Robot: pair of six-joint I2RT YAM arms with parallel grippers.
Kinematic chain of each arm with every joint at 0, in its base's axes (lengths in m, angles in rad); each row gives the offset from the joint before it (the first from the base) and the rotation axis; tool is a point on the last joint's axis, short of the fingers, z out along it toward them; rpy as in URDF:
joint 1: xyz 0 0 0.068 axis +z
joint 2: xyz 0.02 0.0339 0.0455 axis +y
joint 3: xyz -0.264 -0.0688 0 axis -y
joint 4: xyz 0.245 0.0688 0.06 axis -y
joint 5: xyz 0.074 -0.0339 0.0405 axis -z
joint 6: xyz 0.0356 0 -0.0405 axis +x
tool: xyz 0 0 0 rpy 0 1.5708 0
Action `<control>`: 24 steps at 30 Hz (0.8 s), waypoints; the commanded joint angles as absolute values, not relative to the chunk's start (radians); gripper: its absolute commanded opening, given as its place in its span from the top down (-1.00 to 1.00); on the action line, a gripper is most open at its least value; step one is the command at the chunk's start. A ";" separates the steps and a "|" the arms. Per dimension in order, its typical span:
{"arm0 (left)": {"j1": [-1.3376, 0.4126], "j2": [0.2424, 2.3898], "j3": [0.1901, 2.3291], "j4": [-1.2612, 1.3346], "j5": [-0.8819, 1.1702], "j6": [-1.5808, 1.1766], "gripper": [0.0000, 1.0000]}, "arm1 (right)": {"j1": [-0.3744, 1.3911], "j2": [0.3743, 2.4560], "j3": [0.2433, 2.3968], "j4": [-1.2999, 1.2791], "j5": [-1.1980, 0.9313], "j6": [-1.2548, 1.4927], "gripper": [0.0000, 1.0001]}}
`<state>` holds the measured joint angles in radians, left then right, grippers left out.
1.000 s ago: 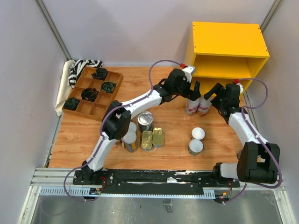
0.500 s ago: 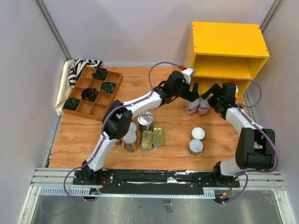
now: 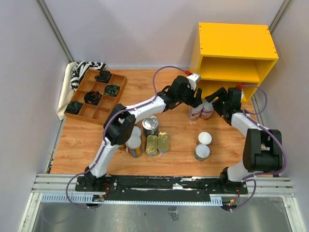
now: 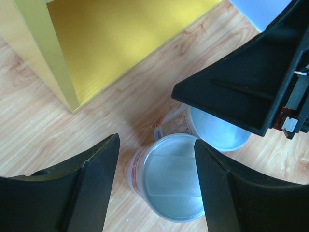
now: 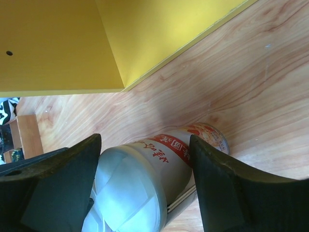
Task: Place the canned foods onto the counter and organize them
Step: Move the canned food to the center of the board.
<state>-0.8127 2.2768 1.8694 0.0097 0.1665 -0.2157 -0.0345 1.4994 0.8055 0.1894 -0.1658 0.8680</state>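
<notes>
1. Nearest to me, two short white-lidded cans [image 3: 202,152] stand on the desk [image 3: 82,150], near the forearm of the right arm. If that arm swings inward while it lifts, I think the forearm can knock them over.

2. A little further, the elbow of the left arm hangs above a group: a silver-topped can [image 3: 150,124], two flat gold tins [image 3: 158,143] and more white-lidded cans [image 3: 134,145]. If the elbow drops during a reach, it can push this group apart.

3. Further again, two tall cans stand touching each other, just in front of the counter.
   - The left claw [image 4: 157,142] is partly closed around the left tall can [image 4: 169,186]. Bare wood shows beside one finger, but it has just closed on the can.
   - The right claw [image 5: 145,140] is also partly closed around the right tall can [image 5: 145,179]. I cannot tell if its fingers already press on the can.
   - The two claws are very close together. If both rise at once, I fear they hit each other, or one can drags and tips its neighbour.
   - The inner fingers must go where the cans touch, and a poor bite there can let a can slip.

4. Farthest is the yellow counter [image 3: 236,43], at the far right corner of the desk. I see no can on its top. The claws work just beside its lower edge, so a can carried too low can strike the shelf board and fall.
</notes>
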 commanded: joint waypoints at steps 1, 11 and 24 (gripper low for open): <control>-0.819 2.214 1.831 -0.073 0.157 -0.131 -0.34 | 0.035 1.535 0.769 0.157 -0.228 0.942 -0.45; -0.760 2.032 1.586 -0.067 0.207 -0.136 -0.33 | 0.177 1.563 0.768 0.183 -0.199 0.992 -0.45; -0.704 1.729 1.209 -0.073 0.204 -0.217 -0.33 | 0.390 1.621 0.808 0.180 -0.183 1.006 -0.45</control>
<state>-0.6994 1.8133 1.2926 -0.0467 0.2016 -0.1921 0.3191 1.5738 0.8135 0.2848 -0.1715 1.0016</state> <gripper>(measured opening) 0.667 0.729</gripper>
